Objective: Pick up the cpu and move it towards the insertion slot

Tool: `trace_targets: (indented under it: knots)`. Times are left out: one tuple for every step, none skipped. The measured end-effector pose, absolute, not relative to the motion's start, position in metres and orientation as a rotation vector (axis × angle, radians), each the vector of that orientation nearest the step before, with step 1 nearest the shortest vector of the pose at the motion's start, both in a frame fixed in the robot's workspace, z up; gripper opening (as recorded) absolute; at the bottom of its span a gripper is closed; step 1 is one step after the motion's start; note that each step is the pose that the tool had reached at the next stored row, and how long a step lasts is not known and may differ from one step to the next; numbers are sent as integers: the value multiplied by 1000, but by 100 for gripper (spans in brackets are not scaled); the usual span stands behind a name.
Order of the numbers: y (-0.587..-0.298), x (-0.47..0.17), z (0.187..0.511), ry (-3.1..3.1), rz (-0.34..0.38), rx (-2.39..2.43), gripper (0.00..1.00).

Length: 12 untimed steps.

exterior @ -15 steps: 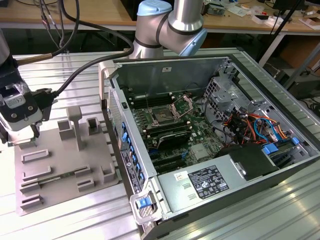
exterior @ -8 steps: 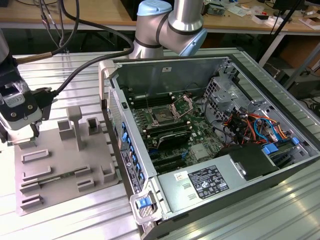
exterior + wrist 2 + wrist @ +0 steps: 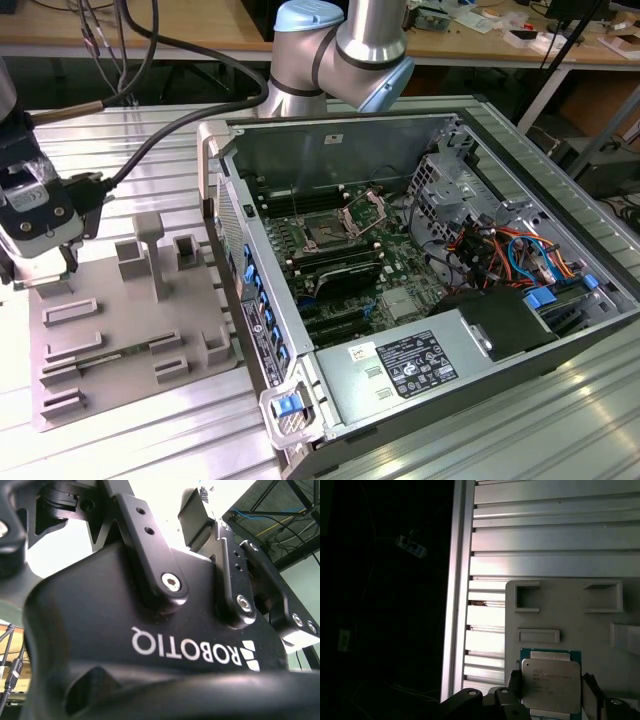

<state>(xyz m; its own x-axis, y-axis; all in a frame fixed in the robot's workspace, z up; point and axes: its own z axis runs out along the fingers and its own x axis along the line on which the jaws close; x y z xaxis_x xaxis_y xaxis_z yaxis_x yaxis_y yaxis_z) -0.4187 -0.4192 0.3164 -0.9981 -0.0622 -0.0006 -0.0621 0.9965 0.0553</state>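
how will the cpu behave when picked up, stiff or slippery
The cpu looks flat with a metal lid, so probably stiff, not floppy. Its smooth top and thin edges may be slippery. Being flat, it shouldn't roll.

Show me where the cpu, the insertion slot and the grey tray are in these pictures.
cpu (image 3: 551, 682): first wrist view, middle of its silvery top.
insertion slot (image 3: 326, 236): exterior view, the dark square at its middle.
grey tray (image 3: 130, 312): exterior view, a bare flat patch of its surface.

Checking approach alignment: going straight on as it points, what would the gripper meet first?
Most likely the grey tray, right ahead of the gripper, with the cpu already held between the fingers; depth is unclear.
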Motion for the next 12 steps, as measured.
trace_targets:
  knots:
    - [-419,-419,317,-3138,-87,98,55]
    - [-419,-419,317,-3138,-87,98,55]
    - [-419,-419,318,-3138,-87,98,55]
    - [-419,-419,318,-3138,-87,98,55]
    - [-419,-419,318,-3138,-87,98,55]
    - [-419,-419,318,-3138,-87,98,55]
    - [-419,-419,319,-3138,-87,98,55]
    - [-419,-419,319,-3138,-87,98,55]
    - [-419,-419,320,-3138,-87,98,55]
    - [-419,-419,321,-3138,-87,98,55]
    - [-419,-419,321,-3138,-87,98,55]
    - [-419,-419,322,-3138,-87,98,55]
